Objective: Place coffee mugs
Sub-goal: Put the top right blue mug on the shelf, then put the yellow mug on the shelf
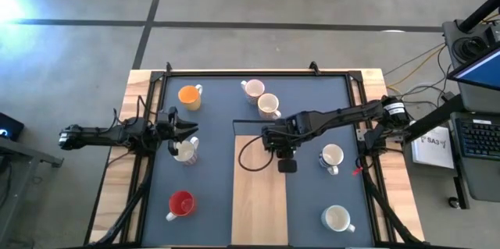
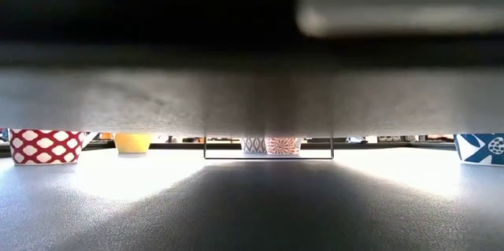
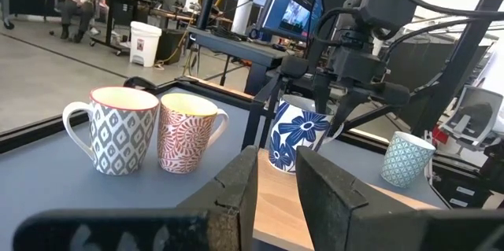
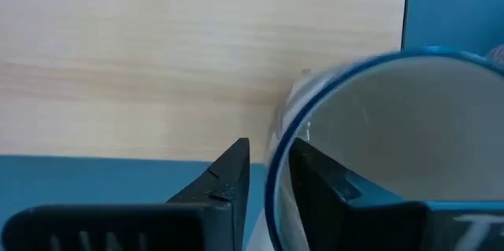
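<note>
In the high view several mugs stand on the blue mat: an orange one point(image 1: 190, 96), a red one point(image 1: 181, 204), two pale ones point(image 1: 262, 97) at the far side, two pale ones point(image 1: 334, 186) on the right, and one point(image 1: 186, 151) beside my left gripper point(image 1: 181, 130). That gripper is open by a narrow gap point(image 3: 276, 172) and holds nothing. My right gripper point(image 1: 281, 149) hangs over the wooden board point(image 1: 260, 202), shut on a blue-flowered mug point(image 3: 299, 137) that is hidden beneath it in the high view. My right gripper point(image 4: 268, 153) holds the blue-flowered mug by its rim point(image 4: 277, 145), one finger inside the cup and one outside. The fingers come from above, pointing down. The mug stays upright over the wooden board; whether its base touches the board, I cannot tell.
The left wrist view shows a grey diamond-patterned mug point(image 3: 118, 129) and a red leaf-patterned mug point(image 3: 187, 133) side by side, and a teal mug point(image 3: 405, 158) farther off. A dark body fills most of the low view. A raised black frame point(image 1: 258, 72) borders the mat. A person sits far off in the room.
</note>
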Available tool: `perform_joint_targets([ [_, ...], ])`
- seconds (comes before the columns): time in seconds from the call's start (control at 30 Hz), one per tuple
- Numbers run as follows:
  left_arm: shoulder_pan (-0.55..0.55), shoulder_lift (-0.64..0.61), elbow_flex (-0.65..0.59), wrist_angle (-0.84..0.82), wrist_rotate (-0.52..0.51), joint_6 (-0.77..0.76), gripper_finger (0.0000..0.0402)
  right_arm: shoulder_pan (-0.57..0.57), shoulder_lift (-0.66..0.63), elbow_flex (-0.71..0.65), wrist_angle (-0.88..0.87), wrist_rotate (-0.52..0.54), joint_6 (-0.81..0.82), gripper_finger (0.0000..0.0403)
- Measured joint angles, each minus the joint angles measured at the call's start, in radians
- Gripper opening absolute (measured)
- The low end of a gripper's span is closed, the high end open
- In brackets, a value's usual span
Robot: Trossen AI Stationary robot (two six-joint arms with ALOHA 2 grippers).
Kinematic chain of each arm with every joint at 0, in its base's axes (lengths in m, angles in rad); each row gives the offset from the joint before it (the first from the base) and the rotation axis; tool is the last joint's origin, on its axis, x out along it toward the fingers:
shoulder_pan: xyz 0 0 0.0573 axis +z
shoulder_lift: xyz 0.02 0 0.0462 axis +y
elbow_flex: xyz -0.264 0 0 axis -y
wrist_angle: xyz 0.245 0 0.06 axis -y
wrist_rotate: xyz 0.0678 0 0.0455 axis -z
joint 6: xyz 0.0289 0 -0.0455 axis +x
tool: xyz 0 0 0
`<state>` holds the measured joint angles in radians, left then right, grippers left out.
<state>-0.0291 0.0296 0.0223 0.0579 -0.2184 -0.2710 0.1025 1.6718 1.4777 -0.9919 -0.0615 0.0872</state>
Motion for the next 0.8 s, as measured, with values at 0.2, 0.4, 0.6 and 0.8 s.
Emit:
perform_joint_targets([
  [0.2,0.000,0.000,0.000,0.000,0.000,0.000,0.0071,0.000,0.000,0.062,0.017,0.001,-0.010,0.0095],
  [0.4,0.000,0.000,0.000,0.000,0.000,0.000,0.0071,0.000,0.000,0.093,0.025,0.004,-0.014,0.0086],
  [0.6,0.000,0.000,0.000,0.000,0.000,0.000,0.0071,0.000,-0.002,0.172,-0.024,0.009,-0.009,0.0079],
  [0.8,0.000,0.000,0.000,0.000,0.000,0.000,0.0071,0.000,-0.002,0.241,-0.029,0.009,-0.027,0.0083],
])
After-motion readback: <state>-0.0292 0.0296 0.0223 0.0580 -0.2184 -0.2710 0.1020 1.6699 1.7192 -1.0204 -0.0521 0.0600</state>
